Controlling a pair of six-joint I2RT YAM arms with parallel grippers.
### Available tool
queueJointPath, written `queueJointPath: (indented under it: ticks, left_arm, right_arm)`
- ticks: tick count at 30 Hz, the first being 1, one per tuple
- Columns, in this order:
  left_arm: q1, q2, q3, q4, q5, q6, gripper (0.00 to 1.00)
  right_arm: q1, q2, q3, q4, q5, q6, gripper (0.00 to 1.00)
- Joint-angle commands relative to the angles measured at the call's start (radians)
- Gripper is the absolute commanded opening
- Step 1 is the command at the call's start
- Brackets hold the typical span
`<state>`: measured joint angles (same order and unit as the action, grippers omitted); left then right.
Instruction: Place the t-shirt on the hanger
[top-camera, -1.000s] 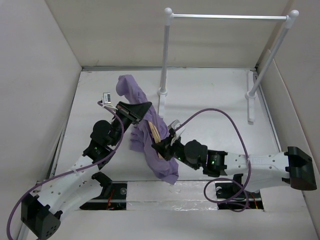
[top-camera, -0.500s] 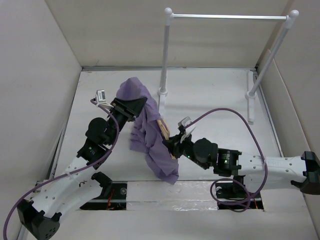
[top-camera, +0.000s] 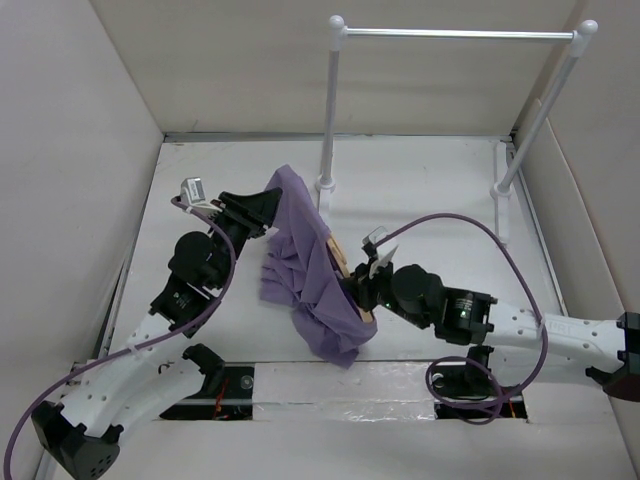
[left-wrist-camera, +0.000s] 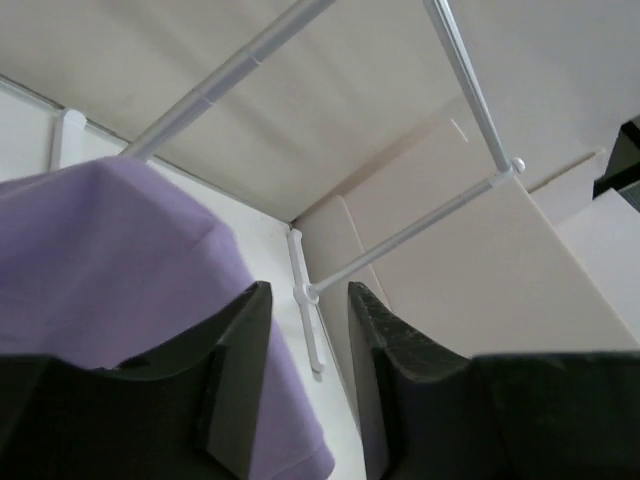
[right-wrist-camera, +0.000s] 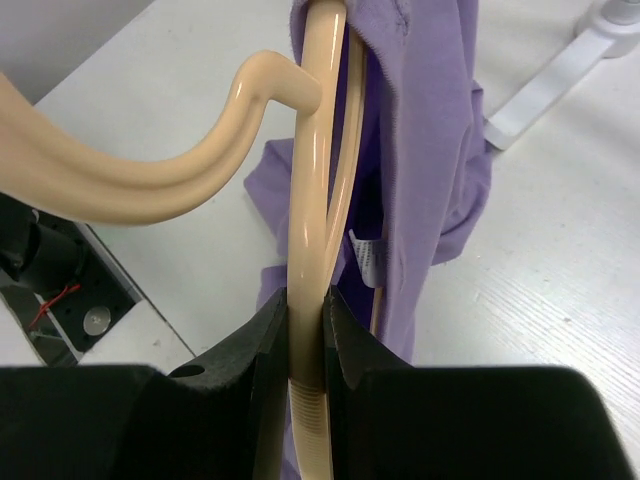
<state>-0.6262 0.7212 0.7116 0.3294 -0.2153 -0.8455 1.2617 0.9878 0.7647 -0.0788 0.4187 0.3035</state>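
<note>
The purple t-shirt (top-camera: 305, 265) hangs in a bunched column, draped over the pale beige hanger (top-camera: 336, 250). My right gripper (top-camera: 360, 292) is shut on the hanger's shoulder bar (right-wrist-camera: 306, 210) and holds it up; its hook (right-wrist-camera: 150, 185) curves to the left. The shirt (right-wrist-camera: 430, 120) hangs over the far part of the hanger. My left gripper (top-camera: 270, 202) is at the shirt's upper left edge. In the left wrist view its jaws (left-wrist-camera: 305, 292) stand apart with nothing between them, and the shirt (left-wrist-camera: 110, 260) lies beside the left finger.
The white-and-metal clothes rack (top-camera: 455, 33) stands at the back, its left post base (top-camera: 325, 185) just right of the shirt's top. It also shows in the left wrist view (left-wrist-camera: 400, 235). Walls enclose the table on three sides. Purple cables loop by both arms.
The shirt's top has shifted right toward the rack post. My right gripper has carried the hanger right. My left gripper has drawn slightly left.
</note>
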Motion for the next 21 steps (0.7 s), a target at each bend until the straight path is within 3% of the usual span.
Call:
queueJointPath:
  ticks: [1,3,6,8,10,16,21]
  left_arm:
    - [0.005,-0.014,0.04,-0.029,-0.082,0.077,0.3]
    - [0.005,0.004,0.034,-0.046,-0.052,0.103,0.2]
    - [0.005,0.052,0.019,-0.039,0.059,0.166,0.19]
    - [0.005,0.086,0.008,-0.018,0.178,0.204,0.24]
    - [-0.012,0.15,0.005,0.011,0.262,0.236,0.38]
    - [-0.05,0.173,0.006,0.063,0.151,0.279,0.55]
    - [-0.05,0.236,0.041,0.138,0.044,0.347,0.58]
  right_arm:
    - [-0.051,-0.054,0.077,-0.004,-0.058,-0.017,0.0]
    - [-0.086,-0.06,0.109,-0.042,-0.087,-0.023,0.0]
    - [-0.119,-0.069,0.14,-0.105,-0.113,-0.041,0.0]
    - [-0.166,-0.067,0.171,-0.139,-0.138,-0.052,0.0]
    - [-0.218,-0.063,0.212,-0.176,-0.199,-0.069,0.0]
    - [-0.3,-0.058,0.306,-0.26,-0.288,-0.086,0.0]
    - [-0.34,-0.063,0.367,-0.311,-0.337,-0.09,0.0]
